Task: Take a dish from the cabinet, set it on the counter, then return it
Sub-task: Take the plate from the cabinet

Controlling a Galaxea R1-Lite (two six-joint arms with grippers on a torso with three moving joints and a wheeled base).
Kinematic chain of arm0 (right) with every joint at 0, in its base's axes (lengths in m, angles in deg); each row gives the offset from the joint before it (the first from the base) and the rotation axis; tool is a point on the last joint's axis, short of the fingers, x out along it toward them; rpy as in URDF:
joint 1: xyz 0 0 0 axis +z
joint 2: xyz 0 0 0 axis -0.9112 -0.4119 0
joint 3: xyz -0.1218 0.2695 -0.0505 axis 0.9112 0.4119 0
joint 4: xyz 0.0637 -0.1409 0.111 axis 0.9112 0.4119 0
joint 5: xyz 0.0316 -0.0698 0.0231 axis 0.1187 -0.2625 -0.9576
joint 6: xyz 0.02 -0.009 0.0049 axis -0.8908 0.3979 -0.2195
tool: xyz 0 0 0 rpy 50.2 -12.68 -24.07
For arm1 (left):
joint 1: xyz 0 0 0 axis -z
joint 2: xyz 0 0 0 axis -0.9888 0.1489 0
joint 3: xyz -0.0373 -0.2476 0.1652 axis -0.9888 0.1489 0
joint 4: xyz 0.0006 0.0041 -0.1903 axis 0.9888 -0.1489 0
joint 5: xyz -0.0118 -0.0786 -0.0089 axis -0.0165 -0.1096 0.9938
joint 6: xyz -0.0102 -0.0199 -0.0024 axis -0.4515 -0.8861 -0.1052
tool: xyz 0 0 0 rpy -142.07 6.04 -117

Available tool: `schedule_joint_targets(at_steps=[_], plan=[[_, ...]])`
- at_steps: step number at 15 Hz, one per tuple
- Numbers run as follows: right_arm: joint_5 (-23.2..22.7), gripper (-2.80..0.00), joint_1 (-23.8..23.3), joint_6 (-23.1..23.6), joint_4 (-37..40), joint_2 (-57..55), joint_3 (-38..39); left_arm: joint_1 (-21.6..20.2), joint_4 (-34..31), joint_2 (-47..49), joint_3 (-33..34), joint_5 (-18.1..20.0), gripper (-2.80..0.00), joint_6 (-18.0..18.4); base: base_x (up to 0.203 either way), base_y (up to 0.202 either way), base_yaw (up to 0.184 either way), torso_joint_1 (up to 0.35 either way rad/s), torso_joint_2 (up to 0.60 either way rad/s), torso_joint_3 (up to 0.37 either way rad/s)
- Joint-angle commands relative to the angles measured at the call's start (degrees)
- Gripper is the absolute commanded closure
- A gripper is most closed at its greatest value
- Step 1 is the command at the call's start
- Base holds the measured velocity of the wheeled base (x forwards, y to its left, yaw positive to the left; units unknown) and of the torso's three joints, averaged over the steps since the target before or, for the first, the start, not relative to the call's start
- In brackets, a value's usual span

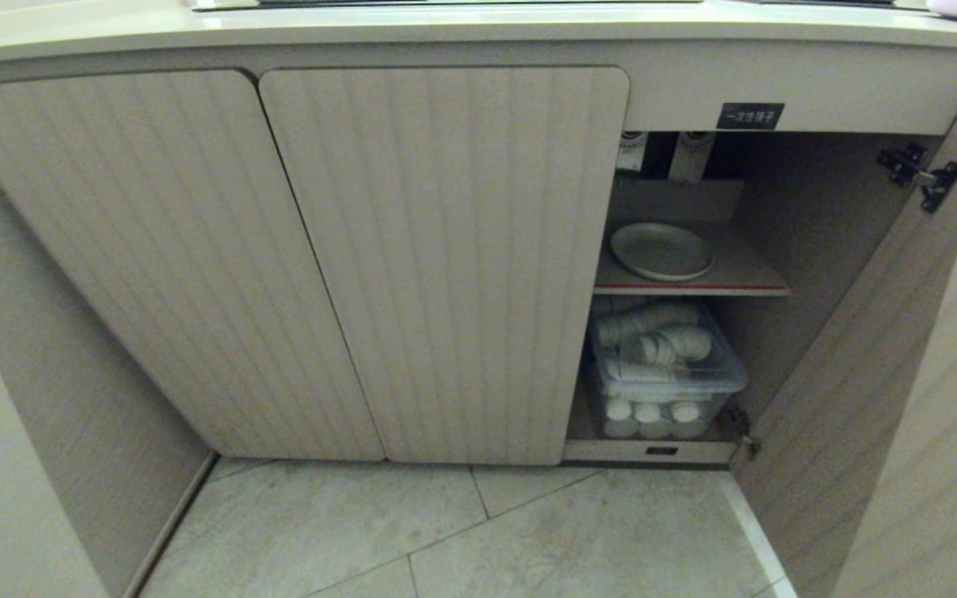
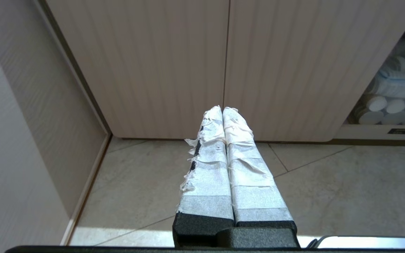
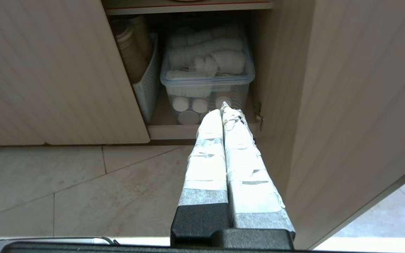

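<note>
Low over the floor tiles point(image 3: 83, 182), both my left end effector point(image 2: 222, 109) and right end effector point(image 3: 222, 109) point level toward the cabinet point(image 1: 445, 249), fingers pressed together, empty.

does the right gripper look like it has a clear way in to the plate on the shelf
Probably yes. The door stands swung wide and the dish lies alone on the shelf, nothing before it. The right gripper, shut, points lower, at the clear bin, so it would need to rise and open.
</note>
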Motion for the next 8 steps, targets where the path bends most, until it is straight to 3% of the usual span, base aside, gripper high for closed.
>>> schedule_joint_targets(at_steps=[1,8], plan=[[0.0,0.00,0.0,0.0,0.0,-0.1,0.0,0.0,0.0,0.0,0.0,0.0,0.00,0.0,0.000,0.000,0.000,0.000,0.00,0.000],[0.0,0.00,0.0,0.0,0.0,-0.1,0.0,0.0,0.0,0.0,0.0,0.0,0.00,0.0,0.000,0.000,0.000,0.000,0.00,0.000]])
